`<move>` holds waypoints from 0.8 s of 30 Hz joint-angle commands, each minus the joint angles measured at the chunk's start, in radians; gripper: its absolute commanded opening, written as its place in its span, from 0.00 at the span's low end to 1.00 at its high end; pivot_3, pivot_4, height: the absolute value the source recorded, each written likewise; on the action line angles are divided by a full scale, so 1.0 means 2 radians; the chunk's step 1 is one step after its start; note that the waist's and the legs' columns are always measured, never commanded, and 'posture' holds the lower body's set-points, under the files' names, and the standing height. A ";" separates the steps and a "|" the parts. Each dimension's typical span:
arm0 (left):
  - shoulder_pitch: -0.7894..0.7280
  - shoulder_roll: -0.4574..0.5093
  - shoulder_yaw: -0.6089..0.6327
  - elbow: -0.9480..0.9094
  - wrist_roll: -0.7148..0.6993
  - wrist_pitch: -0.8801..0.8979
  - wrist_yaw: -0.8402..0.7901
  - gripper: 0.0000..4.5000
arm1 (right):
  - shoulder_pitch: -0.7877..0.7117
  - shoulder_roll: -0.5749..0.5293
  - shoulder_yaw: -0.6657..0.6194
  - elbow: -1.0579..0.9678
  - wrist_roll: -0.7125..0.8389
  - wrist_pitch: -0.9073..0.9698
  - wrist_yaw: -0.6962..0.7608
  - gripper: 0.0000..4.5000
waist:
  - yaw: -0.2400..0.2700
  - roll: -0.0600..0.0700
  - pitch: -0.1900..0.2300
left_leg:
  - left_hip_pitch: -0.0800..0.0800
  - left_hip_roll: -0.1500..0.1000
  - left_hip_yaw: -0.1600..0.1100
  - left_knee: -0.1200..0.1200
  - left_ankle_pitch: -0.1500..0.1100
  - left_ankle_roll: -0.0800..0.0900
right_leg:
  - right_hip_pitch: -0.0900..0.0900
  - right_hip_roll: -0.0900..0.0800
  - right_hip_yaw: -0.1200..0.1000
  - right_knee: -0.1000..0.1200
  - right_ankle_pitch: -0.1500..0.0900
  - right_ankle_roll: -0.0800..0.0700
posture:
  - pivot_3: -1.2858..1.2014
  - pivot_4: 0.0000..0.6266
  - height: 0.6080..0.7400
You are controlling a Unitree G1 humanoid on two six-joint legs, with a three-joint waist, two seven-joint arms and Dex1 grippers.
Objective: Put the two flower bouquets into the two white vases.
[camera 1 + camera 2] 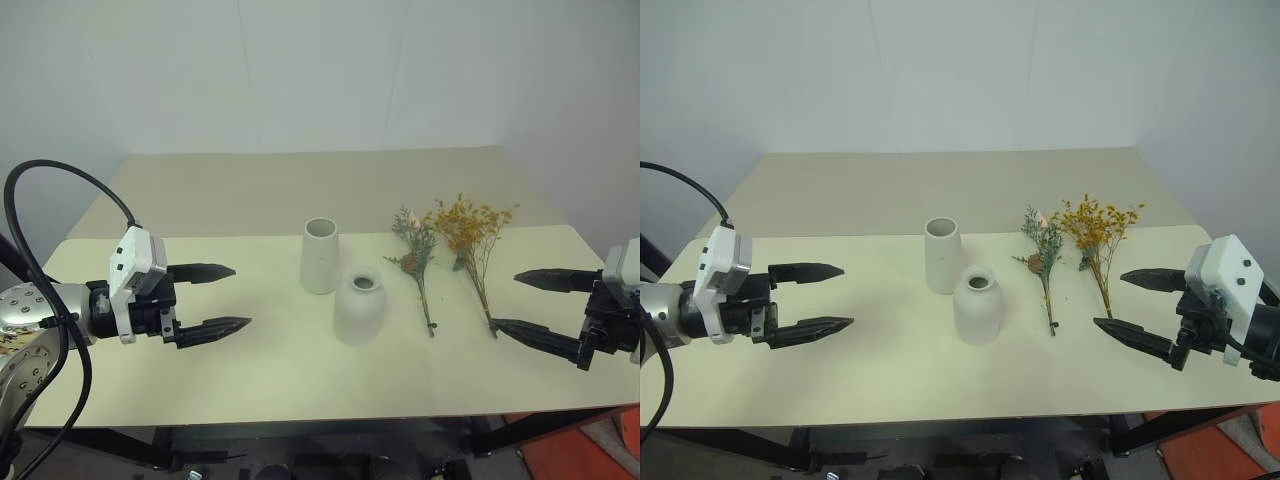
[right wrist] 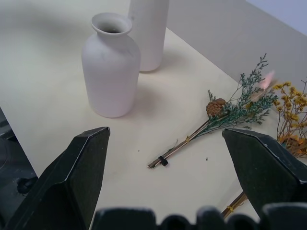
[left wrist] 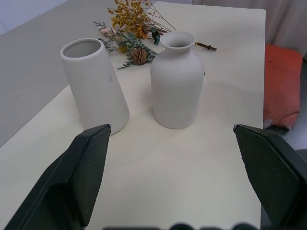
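Bouquets, yellow bouquet [image 1: 1097, 232] and grey-green bouquet [image 1: 1042, 250], lie with stems toward six o'clock, nearest our wide-open empty right gripper [image 1: 1130, 306]; left gripper [image 1: 812, 297] also stands wide.

In the right wrist view we see the taller vase [image 2: 148, 33] cut off at its top, and the yellow bouquet [image 2: 292, 120] runs past the edge. In the left wrist view the shorter vase [image 3: 176, 81] hides most of the 2 bouquets' stems. The right gripper [image 1: 540, 305] loses its wrist at the left eye view's edge.
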 commanded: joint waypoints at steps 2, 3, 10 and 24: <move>-0.003 0.006 0.015 -0.009 0.001 -0.011 -0.002 1.00 | -0.005 -0.004 -0.015 -0.006 0.004 -0.003 -0.008 0.99 | 0.000 0.000 0.000 | 0.000 0.000 0.000 0.000 0.000 0.000 | 0.000 0.000 0.000 0.000 0.000 0.000 | 0.52 0.24 1.00; -0.003 0.005 0.015 -0.009 0.001 -0.012 -0.002 1.00 | -0.005 -0.004 -0.015 -0.006 0.005 -0.003 -0.008 0.99 | 0.000 0.000 0.000 | 0.000 0.000 0.000 0.000 0.000 0.000 | 0.000 0.000 0.000 0.000 0.000 0.000 | 0.52 0.24 1.00; -0.006 0.005 0.010 -0.009 0.003 -0.010 0.002 1.00 | -0.005 -0.007 -0.015 -0.005 0.006 -0.002 -0.007 0.99 | 0.000 0.000 0.000 | 0.000 0.000 0.000 0.000 0.000 0.000 | 0.000 0.000 0.000 0.000 0.000 0.000 | 0.52 0.24 1.00; -0.160 -0.002 -0.099 0.071 0.052 -0.025 -0.020 1.00 | -0.084 -0.035 0.072 0.035 -0.033 0.025 -0.073 0.99 | -0.001 0.000 0.000 | 0.000 0.000 0.000 0.000 0.000 0.000 | 0.000 0.000 0.000 0.000 0.000 0.000 | 0.52 0.24 1.00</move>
